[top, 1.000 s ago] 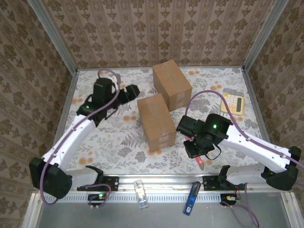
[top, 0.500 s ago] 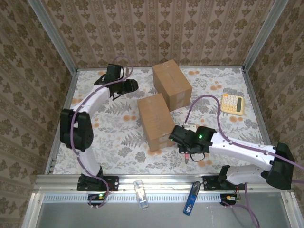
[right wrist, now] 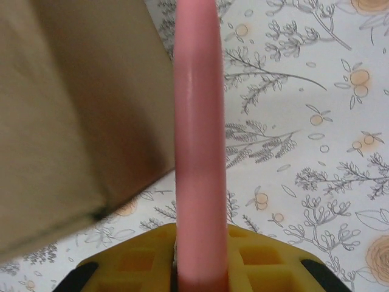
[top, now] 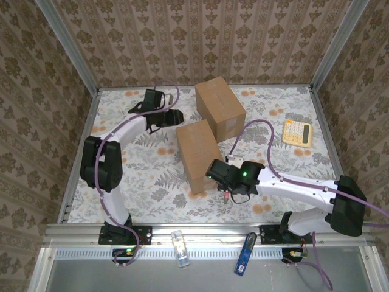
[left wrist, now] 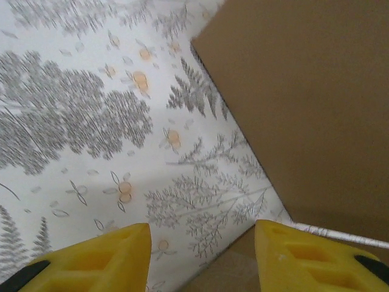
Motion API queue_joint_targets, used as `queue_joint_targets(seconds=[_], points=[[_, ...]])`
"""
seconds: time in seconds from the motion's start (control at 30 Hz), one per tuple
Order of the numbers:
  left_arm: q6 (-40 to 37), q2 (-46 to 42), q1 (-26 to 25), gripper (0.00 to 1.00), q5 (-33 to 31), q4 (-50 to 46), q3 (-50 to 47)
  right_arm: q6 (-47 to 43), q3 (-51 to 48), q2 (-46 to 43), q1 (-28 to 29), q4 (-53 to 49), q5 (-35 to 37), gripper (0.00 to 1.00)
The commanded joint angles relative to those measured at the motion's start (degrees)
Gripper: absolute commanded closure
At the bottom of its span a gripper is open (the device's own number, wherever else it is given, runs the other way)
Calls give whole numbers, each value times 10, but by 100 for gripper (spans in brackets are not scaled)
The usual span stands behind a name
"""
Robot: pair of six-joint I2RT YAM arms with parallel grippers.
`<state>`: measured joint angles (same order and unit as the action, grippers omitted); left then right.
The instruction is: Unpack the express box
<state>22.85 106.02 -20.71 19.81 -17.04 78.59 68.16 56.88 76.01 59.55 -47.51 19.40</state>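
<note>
Right gripper (right wrist: 200, 267) clamps a pink tool (right wrist: 199, 121) beside the near cardboard box (top: 199, 155). Left gripper (left wrist: 203, 243), jaws apart, hovers by the far box (top: 220, 108) near the table's (top: 134, 182) far edge.

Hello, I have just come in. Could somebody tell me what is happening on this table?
Two robot arms are starting to unpack a cardboard box. The right hand is shut on a thin pink tool, held beside the near right corner of the nearer box. The left hand is open and empty, near that box's far end, close to the second box. Both boxes look closed. A calculator lies at the right of the table.
</note>
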Motion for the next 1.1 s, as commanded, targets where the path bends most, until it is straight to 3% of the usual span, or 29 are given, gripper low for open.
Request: queue_joint_targets(seconds=[0.0,0.33,0.63,0.93,1.07], points=[[-11,-28,-10,52,6,11,-24,-21,28,4,-19,11,38,100],[18,-178,-28,51,-105,-28,-171,-119,51,11,-91,47,6,100],[67,-272,-49,50,-137,-18,-299,-196,74,23,-157,74,-36,100],[73,-281,-50,50,-192,-51,-305,-214,70,20,-189,62,-47,100],[66,-296,-51,41,-245,-97,-284,-214,49,2,-210,57,-43,100]])
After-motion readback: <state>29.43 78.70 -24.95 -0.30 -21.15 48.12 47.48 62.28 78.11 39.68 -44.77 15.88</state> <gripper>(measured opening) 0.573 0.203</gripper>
